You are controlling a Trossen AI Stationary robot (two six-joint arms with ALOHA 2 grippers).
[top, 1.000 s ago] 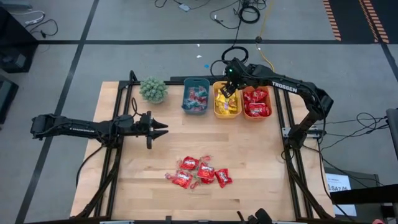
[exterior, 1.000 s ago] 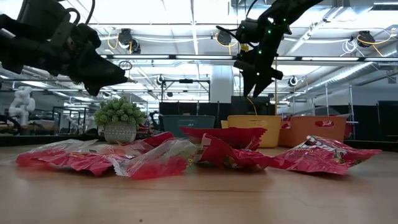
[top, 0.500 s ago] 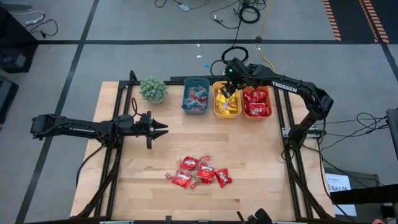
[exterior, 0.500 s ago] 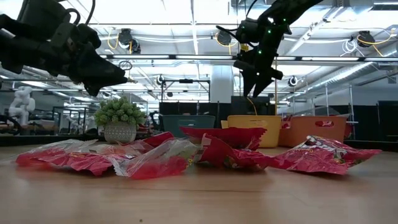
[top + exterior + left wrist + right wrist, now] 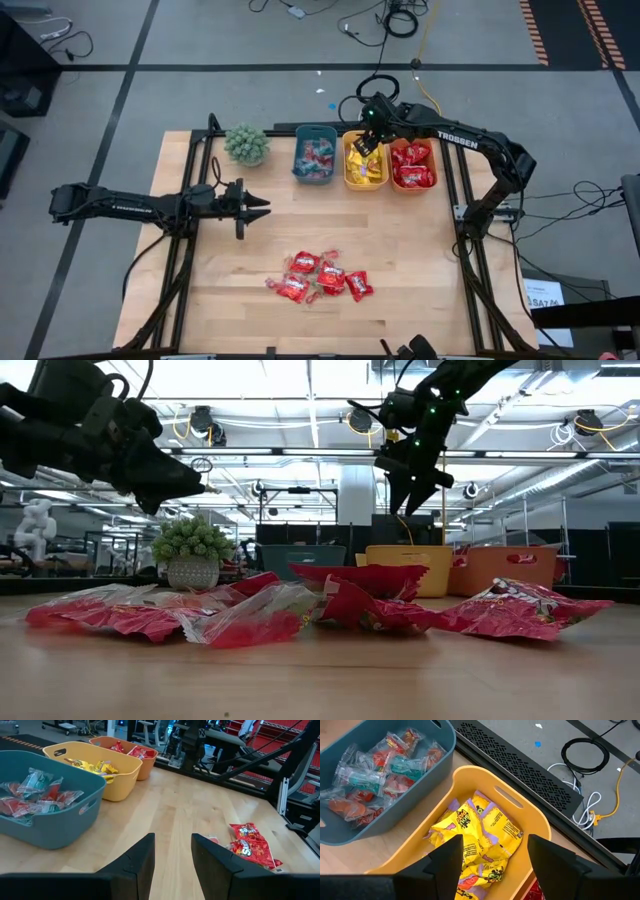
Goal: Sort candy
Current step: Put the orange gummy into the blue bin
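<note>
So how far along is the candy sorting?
Mostly done: the teal bin, yellow bin and orange bin each hold their own candy. Nothing is held; the right gripper hovers open over the yellow bin and the left gripper waits empty. A pile of red packets is left on the table.

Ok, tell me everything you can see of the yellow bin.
The yellow bin is a rounded oblong tub of smooth, plastic-looking material with a slot handle cut into its end wall. It stands upright at the table's far edge, the middle of three bins, close beside the teal bin and the orange bin. Inside lie crumpled yellow packets with purple print. The right gripper hovers above it, open and empty, touching nothing.
</note>
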